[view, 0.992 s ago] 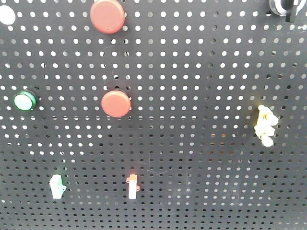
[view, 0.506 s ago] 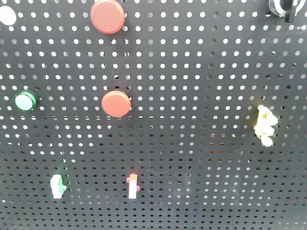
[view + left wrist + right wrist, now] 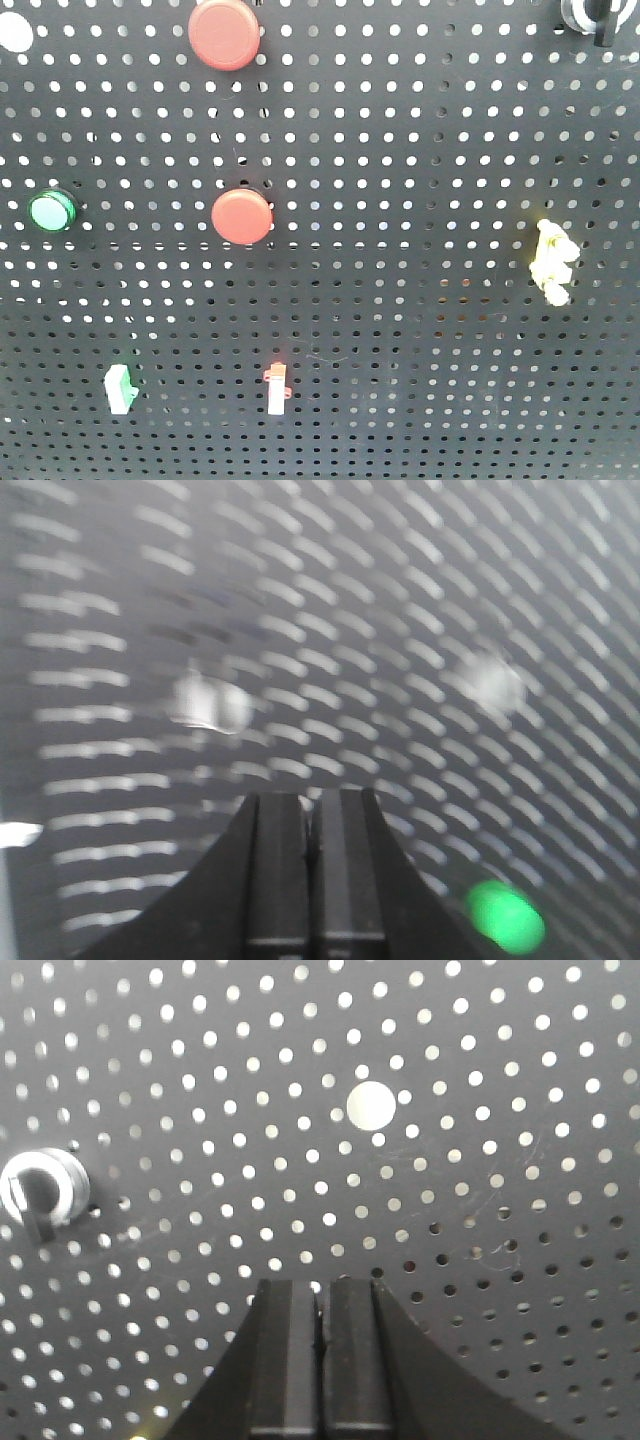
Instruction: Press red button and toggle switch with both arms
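Red button (image 3: pixel 224 33), the larger of two red discs on the pegboard (image 3: pixel 420 150), sits above the smaller red button (image 3: pixel 241 215), though we cannot place it against either pincer. We also count one green button (image 3: pixel 51 211) and three small toggles: a yellow switch (image 3: pixel 553 262), a green-white switch (image 3: pixel 119 388) and a red-white switch (image 3: pixel 277 388). Left pincer (image 3: pixel 308 802) is clenched on nothing, a blurred green spot (image 3: pixel 505 917) low to its right, and right pincer (image 3: pixel 321 1285) is clenched empty too, a silver ring knob (image 3: pixel 42 1192) up to its left, while nothing on the board has shifted since a second ago.
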You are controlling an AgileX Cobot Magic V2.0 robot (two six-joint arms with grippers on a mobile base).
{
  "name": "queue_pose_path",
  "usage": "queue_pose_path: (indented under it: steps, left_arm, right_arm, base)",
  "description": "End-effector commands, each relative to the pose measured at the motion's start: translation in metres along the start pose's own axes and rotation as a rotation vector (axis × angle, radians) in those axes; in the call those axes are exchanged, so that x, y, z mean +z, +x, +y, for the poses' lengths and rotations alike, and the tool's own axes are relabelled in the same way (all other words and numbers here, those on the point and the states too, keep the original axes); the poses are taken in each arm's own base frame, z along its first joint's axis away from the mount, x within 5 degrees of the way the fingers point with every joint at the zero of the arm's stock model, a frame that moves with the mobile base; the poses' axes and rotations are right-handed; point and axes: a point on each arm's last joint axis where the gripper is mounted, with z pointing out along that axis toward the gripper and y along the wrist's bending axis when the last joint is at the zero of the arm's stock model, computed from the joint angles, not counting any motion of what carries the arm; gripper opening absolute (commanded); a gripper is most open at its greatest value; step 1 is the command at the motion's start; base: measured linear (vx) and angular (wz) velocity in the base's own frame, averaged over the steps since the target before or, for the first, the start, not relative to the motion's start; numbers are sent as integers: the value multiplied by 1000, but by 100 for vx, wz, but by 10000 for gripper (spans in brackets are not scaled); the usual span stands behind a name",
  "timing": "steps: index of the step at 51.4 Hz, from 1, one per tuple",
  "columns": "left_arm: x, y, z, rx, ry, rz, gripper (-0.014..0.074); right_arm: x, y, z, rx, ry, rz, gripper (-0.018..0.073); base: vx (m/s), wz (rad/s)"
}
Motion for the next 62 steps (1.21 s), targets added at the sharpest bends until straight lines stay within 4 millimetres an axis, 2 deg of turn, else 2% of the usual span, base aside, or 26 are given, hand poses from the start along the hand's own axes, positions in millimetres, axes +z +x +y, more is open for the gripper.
queue_pose_path:
  steps: [1,10,16,24,35,50,54,55,62]
  left_arm:
    - [16,-22,-14,65,150,-23,1]
    - [46,-36,-58,152,560,-2,1]
    - [69,-46,-77,88,692,-16,1]
    - [86,-54,-89,77,728,-35,1]
    - [94,-69,-93,67,727,-85,1]
    - [107,-68,-90,28,641,-117,1]
    - [115,-65,-91,-5,625,-103,1]
    - [124,-61,-92,-8,598,-100,1]
    - [134,-53,-95,-14,589,-81,1]
  right_arm:
    - [0,-16,3,-25,-15,-102,-3]
    - [0,-16,3,-63,-13,-104,-3]
    - [0,-16,3,-65,-12,-104,-3]
    - [0,-16,3,-67,-12,-105,-3]
    - [2,-16,3,-75,-8,-101,-3]
    - [3,-15,3,-75,-8,-97,-3]
    - [3,-15,2,-75,-7,-96,-3]
    - [3,-15,2,-75,-7,-92,-3]
    - [3,-15,2,-75,-7,-92,-3]
  base:
    - [0,0]
    - [0,0]
    - [0,0]
    - [0,0]
    - [0,0]
    - [0,0]
    - [0,0]
    - [0,0]
    - [0,0]
